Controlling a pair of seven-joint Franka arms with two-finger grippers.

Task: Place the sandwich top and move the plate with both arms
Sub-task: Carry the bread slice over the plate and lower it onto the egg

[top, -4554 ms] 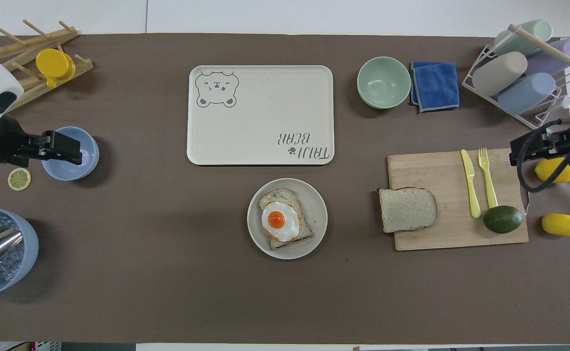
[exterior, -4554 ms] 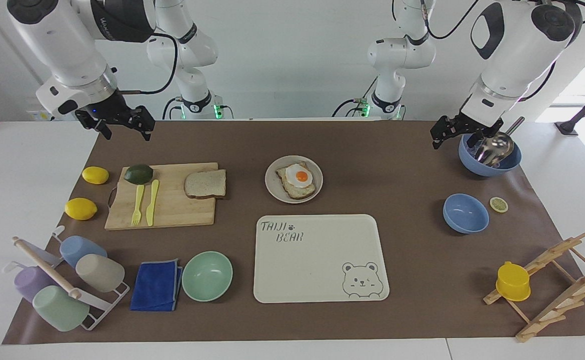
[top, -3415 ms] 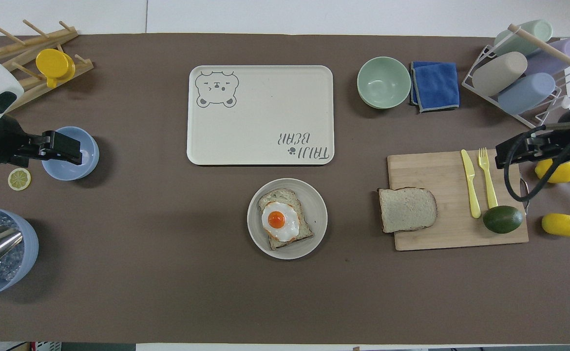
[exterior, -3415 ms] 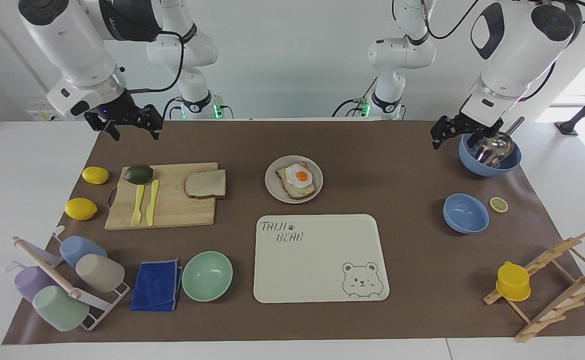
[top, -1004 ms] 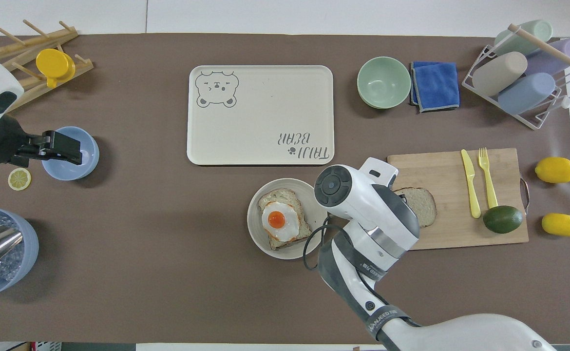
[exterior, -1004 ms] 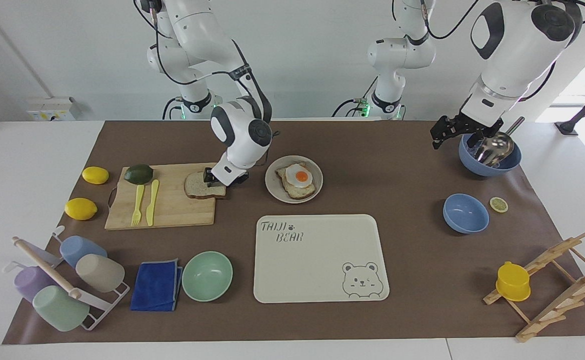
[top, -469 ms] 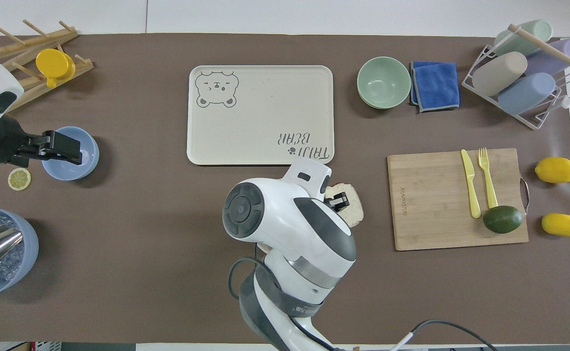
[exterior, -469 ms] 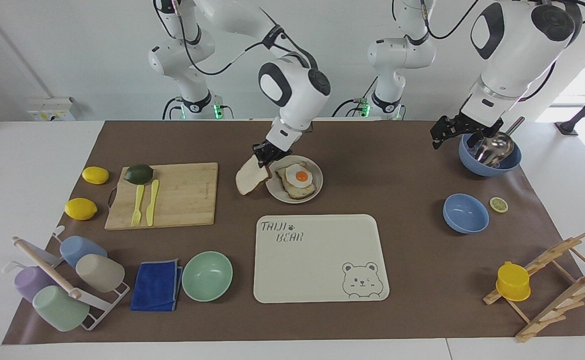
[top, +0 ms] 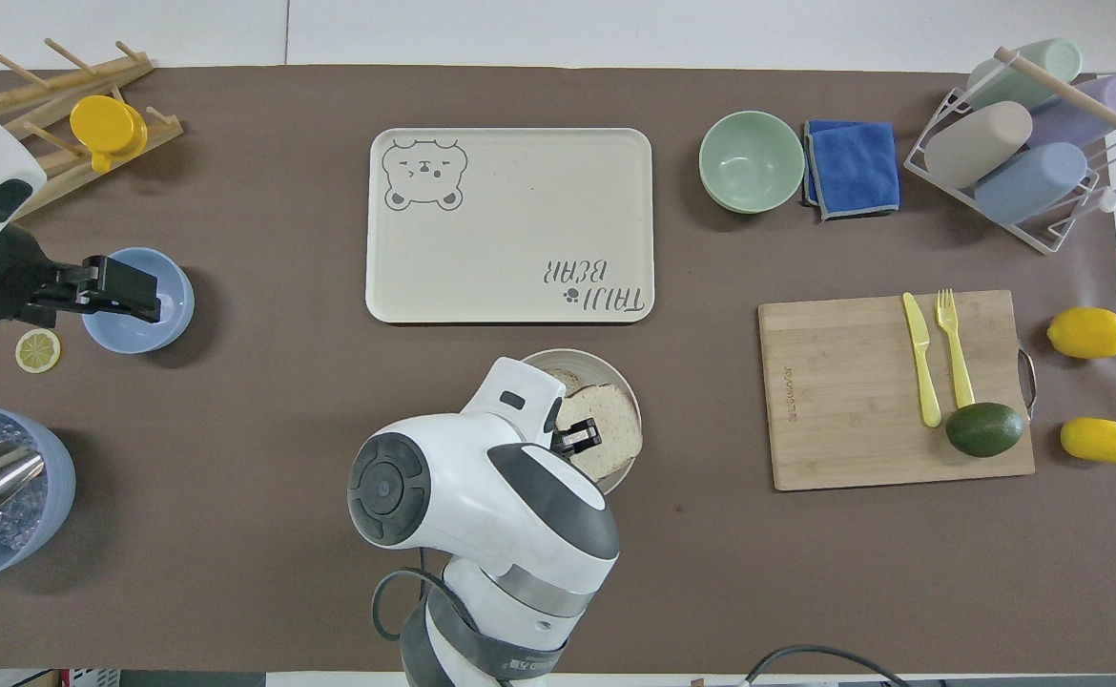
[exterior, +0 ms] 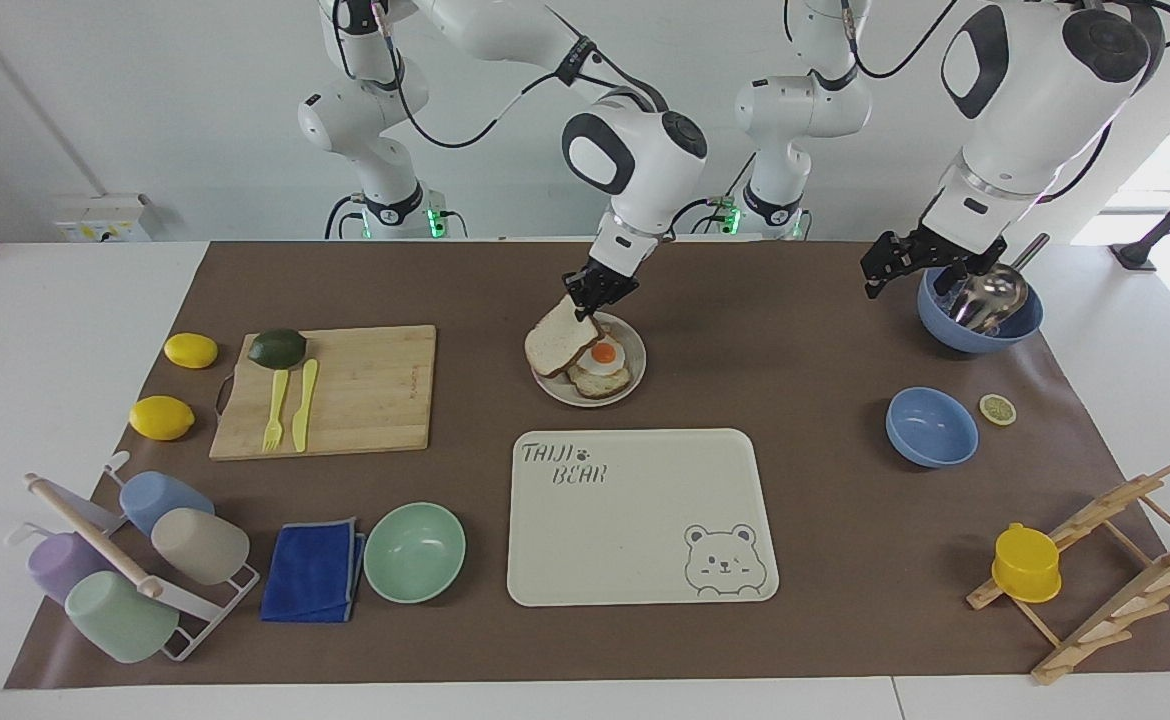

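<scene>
One slice, the sandwich top (exterior: 561, 346), hangs tilted from the right gripper (exterior: 600, 289), which pinches its upper edge; the low corner is over the plate (exterior: 633, 384), just beside the egg toast (exterior: 603, 372), so I judge it must tip flat toward the egg. It is light brown with a darker crust. Near the small blue bowl the left gripper (exterior: 893, 262) waits; I cannot tell its fingers.

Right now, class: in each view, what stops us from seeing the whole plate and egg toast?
Facing view: the tilted sandwich top, pinched by the right gripper, hides part of the plate and egg toast. Overhead view: the right arm's white body blocks much of the plate, and the sandwich top hides the egg.
</scene>
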